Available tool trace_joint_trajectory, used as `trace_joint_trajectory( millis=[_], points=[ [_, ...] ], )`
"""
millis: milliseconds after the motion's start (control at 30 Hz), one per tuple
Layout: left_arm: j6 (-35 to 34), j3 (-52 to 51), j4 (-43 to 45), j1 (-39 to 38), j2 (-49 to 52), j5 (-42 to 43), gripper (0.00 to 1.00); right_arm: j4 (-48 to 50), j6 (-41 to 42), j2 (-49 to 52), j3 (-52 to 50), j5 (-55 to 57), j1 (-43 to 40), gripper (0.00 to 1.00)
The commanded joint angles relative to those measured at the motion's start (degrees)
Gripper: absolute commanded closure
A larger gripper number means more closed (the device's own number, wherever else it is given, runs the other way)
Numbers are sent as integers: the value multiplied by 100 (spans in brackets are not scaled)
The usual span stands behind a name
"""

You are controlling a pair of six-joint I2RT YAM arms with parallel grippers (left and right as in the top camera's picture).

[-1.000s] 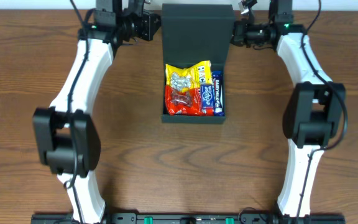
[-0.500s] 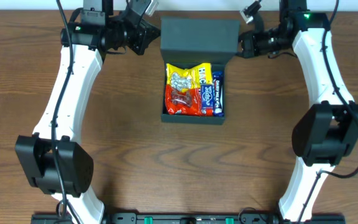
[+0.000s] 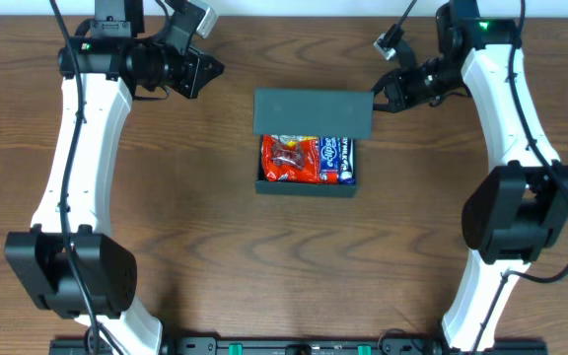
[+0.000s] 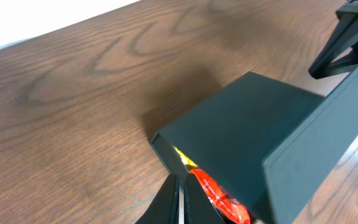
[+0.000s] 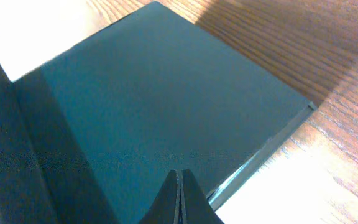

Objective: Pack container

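One container [image 3: 309, 185] mid-counter [image 3: 215, 227]: matte dark green-black box, hinged lid [image 3: 313, 111] tilted partway down over its far half.
I see yellow, red and blue packets inside, side by side. Left gripper [image 3: 208, 68] pinched together, well apart from the box; right gripper [image 3: 379, 99] pinched together at the lid's right corner.

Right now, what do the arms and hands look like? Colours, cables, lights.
The left arm and right arm have white shells with bulky black joints. Thin black cables run along them. A small green light glows near the right wrist. The left hand and right hand are black, with slim tapered fingers.
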Motion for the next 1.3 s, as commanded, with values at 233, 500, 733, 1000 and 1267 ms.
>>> trace_joint_trajectory(
  millis=[233, 500, 733, 1000, 1267],
  points=[
    [105, 114, -208, 11, -138, -26, 94, -247, -201, -144, 13, 319, 37, 99],
    [105, 114, -271, 9, -136, -26, 94, -269, -203, -144, 13, 315, 37, 99],
    [284, 35, -459, -22, -114, -22, 94, -212, -201, -144, 13, 319, 37, 99],
    [466, -319, -643, -892, 79, -354, 94, 621, 367, -151, 13, 317, -109, 99],
    [396, -1263, -422, -1891, 210, -728, 94, 1143, 876, -343, 13, 315, -319, 99]
  ],
)
